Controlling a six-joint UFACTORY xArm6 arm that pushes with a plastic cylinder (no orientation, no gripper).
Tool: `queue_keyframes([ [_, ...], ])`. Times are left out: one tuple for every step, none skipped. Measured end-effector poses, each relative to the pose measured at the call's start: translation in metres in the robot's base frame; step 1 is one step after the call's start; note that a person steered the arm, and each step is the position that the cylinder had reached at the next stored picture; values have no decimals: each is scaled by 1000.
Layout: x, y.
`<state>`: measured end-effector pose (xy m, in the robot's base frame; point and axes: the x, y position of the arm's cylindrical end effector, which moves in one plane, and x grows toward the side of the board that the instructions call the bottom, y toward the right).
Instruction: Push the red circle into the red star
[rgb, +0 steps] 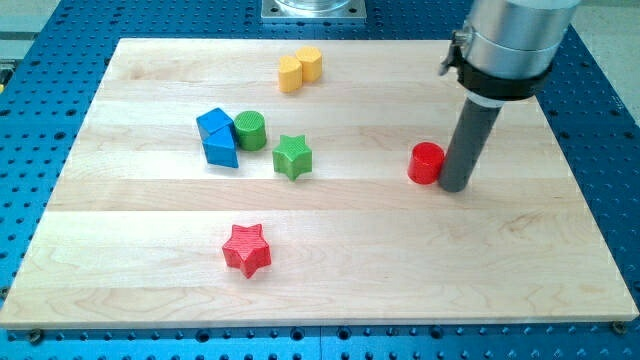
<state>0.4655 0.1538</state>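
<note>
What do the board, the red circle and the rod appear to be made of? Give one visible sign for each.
Board: pale wood, seemingly glued strips, judging by its grain and long seams; smooth, low-sheen finish.
Red circle: probably plastic, given its uniform saturated colour and matte surface.
Rod, ending at my tip just to the view's right of the red circle: dark grey, matte; metal or plastic cannot be told.

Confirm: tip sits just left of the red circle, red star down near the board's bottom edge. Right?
Not quite. In the camera view my tip sits just right of the red circle, not left. The red star is indeed lower down, nearer the board's bottom edge.
</note>
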Motion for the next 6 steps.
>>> queue_keyframes([
  [-21,13],
  [1,-75],
  [20,-128],
  [-3,-102],
  [-6,-165],
  [44,-205],
])
